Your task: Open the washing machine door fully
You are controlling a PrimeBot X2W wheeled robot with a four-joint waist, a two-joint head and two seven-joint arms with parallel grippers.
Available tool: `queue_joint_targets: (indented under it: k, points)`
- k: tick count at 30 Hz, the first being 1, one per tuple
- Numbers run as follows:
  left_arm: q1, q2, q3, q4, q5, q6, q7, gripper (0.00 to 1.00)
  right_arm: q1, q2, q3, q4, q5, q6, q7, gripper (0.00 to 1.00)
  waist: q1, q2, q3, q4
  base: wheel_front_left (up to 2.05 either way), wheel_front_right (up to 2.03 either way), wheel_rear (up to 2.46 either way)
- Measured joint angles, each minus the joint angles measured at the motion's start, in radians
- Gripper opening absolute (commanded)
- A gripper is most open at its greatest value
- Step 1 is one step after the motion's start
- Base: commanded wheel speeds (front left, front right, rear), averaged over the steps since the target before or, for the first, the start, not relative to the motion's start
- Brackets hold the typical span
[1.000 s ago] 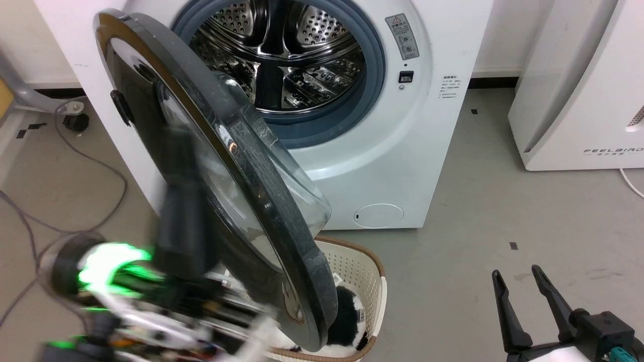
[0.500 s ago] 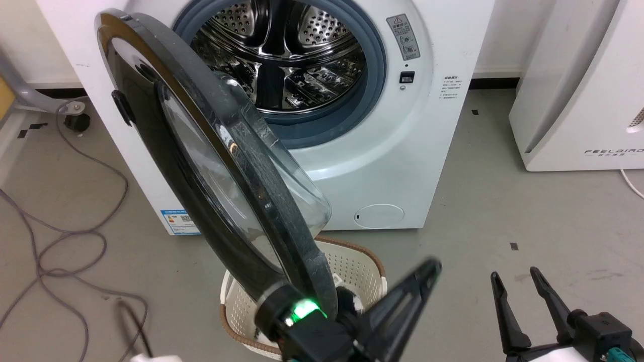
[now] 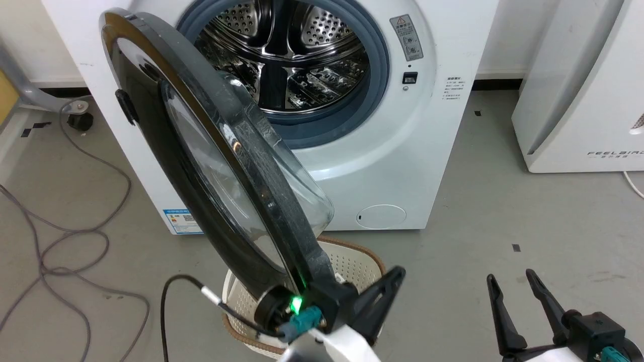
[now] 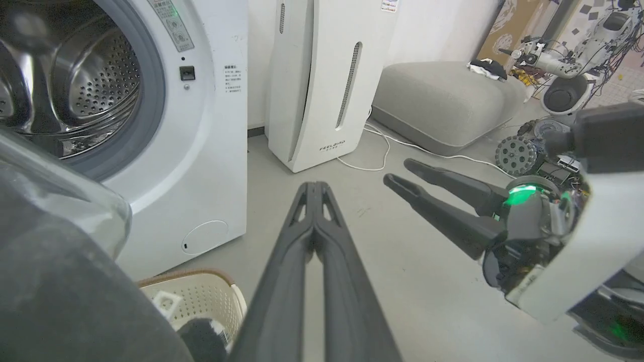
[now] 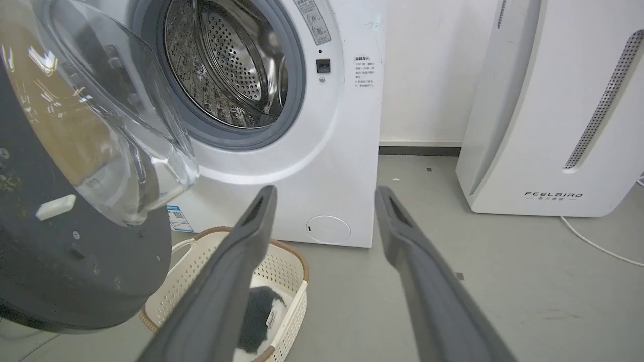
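The washing machine door (image 3: 143, 105), glossy black with a bulging glass bowl (image 3: 287, 171), stands swung out from its hinge on the left, its edge toward me. The white washing machine (image 3: 382, 166) shows its steel drum (image 3: 287, 60) behind it. My left gripper (image 3: 395, 276) is shut with nothing in it, low beside the door's bottom rim, and points right, away from the door. In the left wrist view its fingers (image 4: 314, 188) lie pressed together, with the door rim (image 4: 60, 281) at the left. My right gripper (image 3: 510, 279) stands open at the lower right, apart from the door.
A cream basket (image 3: 359, 259) holding a black and white thing sits on the floor under the door's lower edge. The white FEELBIRD appliance (image 3: 578, 90) stands to the right. Loose cables (image 3: 75, 241) lie on the floor at the left. Bare grey floor spreads between machine and right gripper.
My left arm has swung from the door's outer left side to below its bottom rim, now pointing right. The door stands at about the same angle. The camera shifted slightly.
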Motion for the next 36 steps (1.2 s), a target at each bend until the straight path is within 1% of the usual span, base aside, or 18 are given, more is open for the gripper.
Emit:
queue_joint_targets:
  k: [2, 9, 12, 16, 22, 26, 33, 36]
  points:
    - [-0.032, -0.006, 0.005, 0.049, -0.010, 0.004, -0.030, 0.00, 0.000, 0.000, 0.001, 0.000, -0.004, 0.000, 0.002, 1.00, 0.0000, 0.0000, 0.000, -0.002, 0.00, 0.00, 0.00]
    - [-0.105, -0.018, 0.012, 0.188, -0.050, 0.056, -0.109, 0.00, 0.000, 0.000, 0.009, 0.001, -0.004, 0.000, 0.008, 1.00, 0.0000, 0.0000, -0.007, -0.012, 0.00, 0.00, 0.00]
    - [-0.115, -0.019, 0.007, 0.222, -0.057, 0.082, -0.119, 0.00, 0.000, 0.000, 0.010, 0.001, -0.004, 0.000, 0.011, 1.00, 0.0000, 0.0000, -0.008, -0.014, 0.00, 0.00, 0.00]
    - [-0.114, -0.023, 0.002, 0.232, -0.063, 0.114, -0.125, 0.00, 0.000, 0.000, 0.007, 0.001, -0.001, 0.000, 0.015, 1.00, 0.0000, 0.0000, -0.007, -0.013, 0.00, 0.00, 0.00]
    - [-0.073, -0.018, 0.013, 0.205, -0.070, 0.153, -0.125, 0.00, 0.001, 0.000, 0.001, 0.001, 0.010, 0.000, 0.015, 1.00, 0.0000, 0.0000, -0.006, 0.001, 0.00, 0.00, 0.00]
    - [-0.032, 0.002, 0.019, 0.165, -0.067, 0.178, -0.129, 0.00, 0.001, 0.000, 0.003, 0.003, 0.010, 0.000, 0.015, 1.00, 0.0000, 0.0000, -0.009, 0.010, 0.00, 0.00, 0.00]
    - [0.071, 0.055, 0.037, 0.040, -0.051, 0.256, -0.120, 0.00, 0.005, 0.000, -0.007, 0.007, 0.011, 0.000, 0.020, 1.00, 0.0000, 0.0000, -0.024, 0.029, 0.00, 0.00, 0.00]
    - [0.110, 0.073, 0.050, -0.016, -0.051, 0.283, -0.114, 0.00, 0.011, 0.000, -0.010, 0.006, 0.011, 0.000, 0.021, 1.00, 0.0000, 0.0000, -0.026, 0.043, 0.00, 0.00, 0.00]
